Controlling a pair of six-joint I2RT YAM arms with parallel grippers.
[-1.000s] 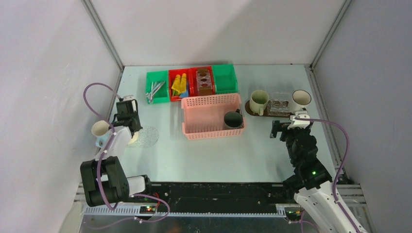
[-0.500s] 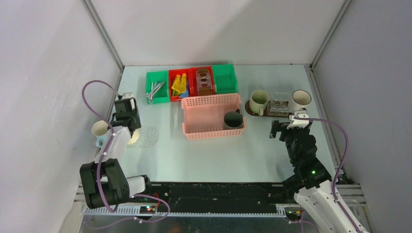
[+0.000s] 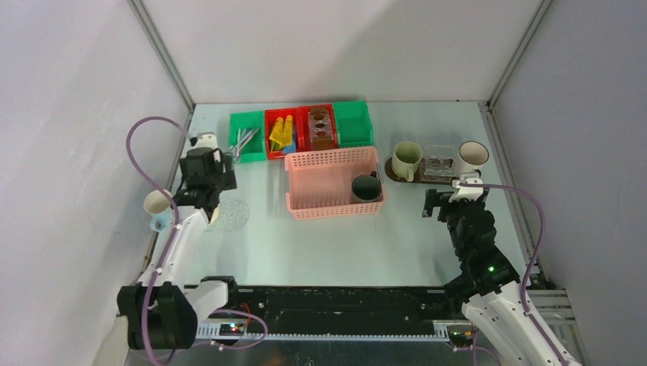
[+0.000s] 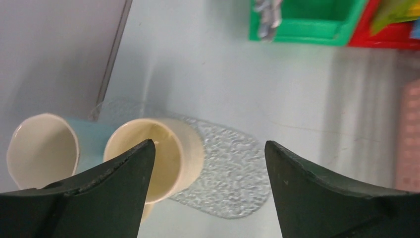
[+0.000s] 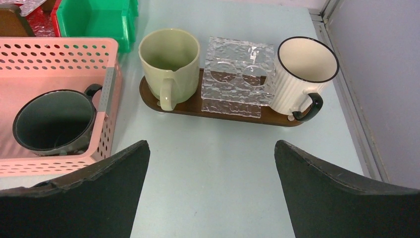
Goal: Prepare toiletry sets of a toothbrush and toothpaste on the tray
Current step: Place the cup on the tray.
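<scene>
While both arms hang over the table, the pink basket (image 3: 320,156) sits in the middle with a dark mug (image 3: 366,188) in its near right corner. Just right of the basket lies the brown tray (image 5: 190,106), carrying a pale green mug (image 5: 170,62), a clear patterned holder (image 5: 237,77) and a white ribbed mug (image 5: 299,74) in a row. The right gripper (image 5: 210,144) hovers on the near side of the tray, jaws spread wide and empty. Well left of the basket, the left gripper (image 4: 208,146) is also spread wide, gripping nothing, above a cream mug (image 4: 163,158) standing on a clear disc (image 4: 233,173). Behind the basket, bins hold silvery brushes (image 3: 246,139) and small tubes (image 3: 281,133).
</scene>
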